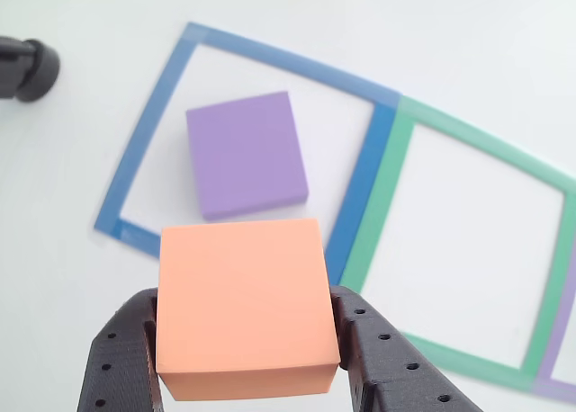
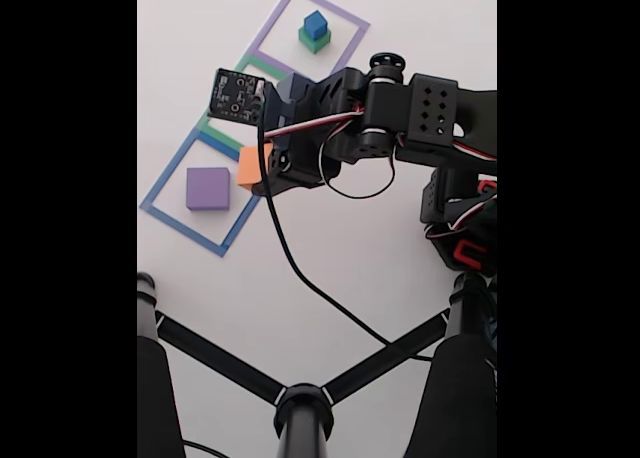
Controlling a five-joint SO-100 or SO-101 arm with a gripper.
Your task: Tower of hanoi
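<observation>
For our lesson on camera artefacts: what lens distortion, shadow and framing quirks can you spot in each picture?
Other view: the blue taped outline and green taped outline bow like fisheye curves; the purple block casts a faint soft shadow; light is even, and the orange block in the claw looks sharp. Fixed view: black bars flank the picture, the table looks bright white, and the blue cube is small.

Four blocks in all: one purple block [image 2: 208, 189], one orange block [image 2: 251, 167], one green block [image 2: 313, 42] and one blue block [image 2: 315, 24] (the blue one sits on the green). Three taped squares: one blue square [image 2: 160, 184], one green square [image 2: 216, 132], one purple square [image 2: 345, 20].
</observation>
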